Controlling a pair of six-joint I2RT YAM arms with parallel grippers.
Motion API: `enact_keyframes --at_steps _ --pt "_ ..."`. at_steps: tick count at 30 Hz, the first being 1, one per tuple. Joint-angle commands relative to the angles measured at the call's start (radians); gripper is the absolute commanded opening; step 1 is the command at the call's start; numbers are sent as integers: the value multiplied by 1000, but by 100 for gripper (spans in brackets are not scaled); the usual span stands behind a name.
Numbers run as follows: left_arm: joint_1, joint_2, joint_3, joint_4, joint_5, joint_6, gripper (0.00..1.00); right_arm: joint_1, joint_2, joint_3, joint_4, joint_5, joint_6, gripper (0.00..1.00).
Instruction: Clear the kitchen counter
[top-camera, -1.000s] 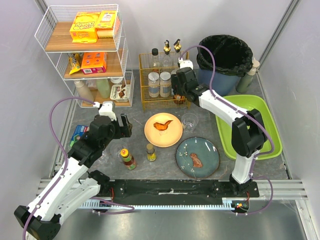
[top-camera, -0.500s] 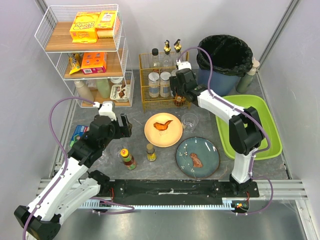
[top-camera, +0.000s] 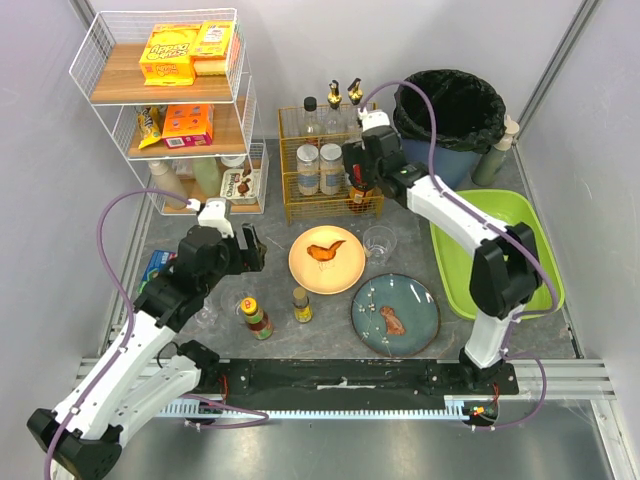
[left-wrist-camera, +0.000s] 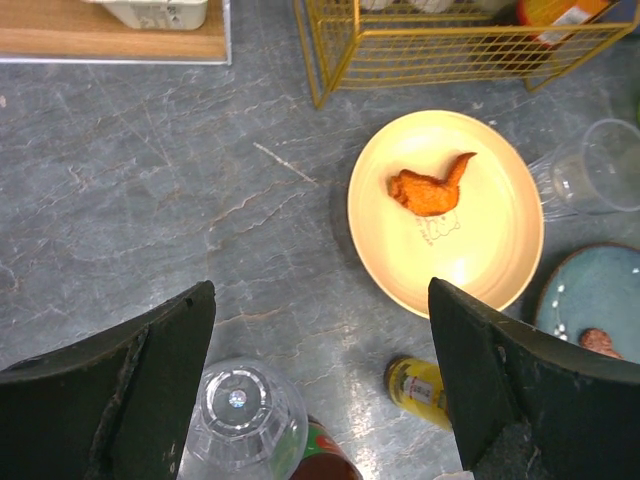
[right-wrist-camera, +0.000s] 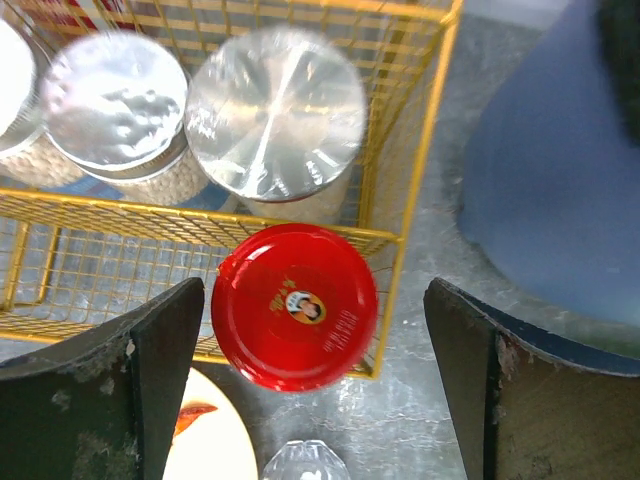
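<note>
The kitchen counter (top-camera: 270, 215) is dark grey and mottled. On it are a yellow plate (top-camera: 326, 259) with a chicken wing (left-wrist-camera: 430, 190), a blue plate (top-camera: 395, 313), a clear glass (top-camera: 378, 242), a red sauce bottle (top-camera: 256, 316) and a small yellow bottle (top-camera: 301, 304). My left gripper (top-camera: 248, 250) is open and empty above an upturned clear cup (left-wrist-camera: 240, 420). My right gripper (top-camera: 356, 186) is open and empty over a red-lidded jar (right-wrist-camera: 295, 305) in the front right corner of the yellow wire basket (top-camera: 325, 160).
A white wire rack (top-camera: 170, 110) with boxes stands at the back left. A bin with a black bag (top-camera: 450, 105) is at the back right, and a lime-green tray (top-camera: 520, 215) is on the right. A blue packet (top-camera: 157, 265) lies at the left edge.
My right gripper has risen slightly and opened wider over the basket's right end. The left arm has barely moved.
</note>
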Motion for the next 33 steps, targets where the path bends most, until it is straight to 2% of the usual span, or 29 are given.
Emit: enact_keyframes --at_steps 1,5,7,10,11,14,18,23,28,31,33 --pt "3 2 105 -8 80 23 93 -14 -152 31 -6 -8 -28 98" --pt "1 4 157 -34 223 37 93 -14 -229 -26 -6 -17 -23 98" --pt "3 8 174 -43 304 40 92 -14 -246 -43 -1 -16 -17 91" --pt "1 17 183 -51 407 36 91 -14 -214 -38 0 -42 -20 77" --pt "3 20 183 -49 430 33 91 -14 -195 -30 2 -57 -23 66" --pt "3 19 181 -49 453 20 90 -14 -126 0 2 -74 -26 50" --pt "1 17 180 -52 478 31 90 -14 -36 34 3 -94 -34 39" --pt "3 22 177 -64 515 42 90 -14 9 25 14 -126 -31 33" --pt "1 20 169 -66 548 54 90 -14 6 -7 8 -135 -28 33" --pt "3 27 166 -65 578 65 90 -14 -17 5 8 -103 -28 34" --pt "1 33 163 -64 597 73 90 -14 -43 37 9 -94 -28 42"
